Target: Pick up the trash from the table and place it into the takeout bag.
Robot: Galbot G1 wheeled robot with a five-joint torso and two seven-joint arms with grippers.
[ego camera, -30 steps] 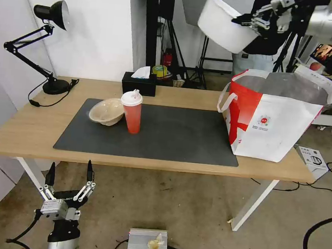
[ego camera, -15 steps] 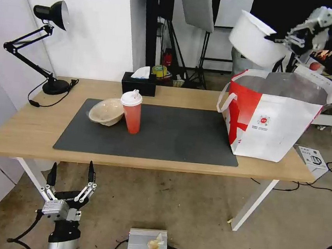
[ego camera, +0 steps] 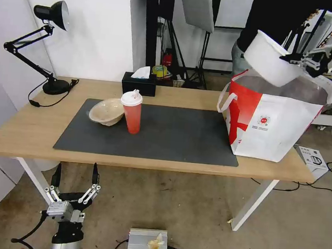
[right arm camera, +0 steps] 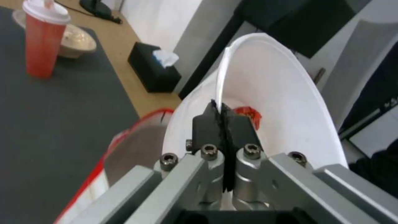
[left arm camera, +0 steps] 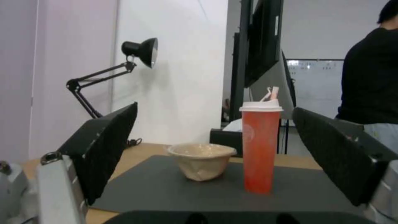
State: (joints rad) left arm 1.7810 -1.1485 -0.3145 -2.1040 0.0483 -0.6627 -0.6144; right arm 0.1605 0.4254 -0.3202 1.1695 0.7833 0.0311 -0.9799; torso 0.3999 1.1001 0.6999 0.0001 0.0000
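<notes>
**Bowl held over the open bag**

While the right gripper [ego camera: 293, 58] pinches the rim of the white bowl [ego camera: 267, 64], its fingers pressed tight together on the thin wall, the bowl hangs tilted in the air just above the mouth of the bag [ego camera: 270, 122]. From the right wrist, a red scrap shows inside the bowl, and the bag's red edge and silver lining lie below it. Seen from the head, bowl and bag sit at about two o'clock, the bag standing on the table [ego camera: 32, 127] at the right end of the grey mat [ego camera: 172, 137]. The red cup [ego camera: 132, 111] stands upright on the mat at around eleven o'clock, with the paper bowl [ego camera: 105, 111] touching it at its nine o'clock side. At seven o'clock, below the table edge, the left gripper [ego camera: 75, 178] hangs with its fingers spread wide, holding nothing.
</notes>
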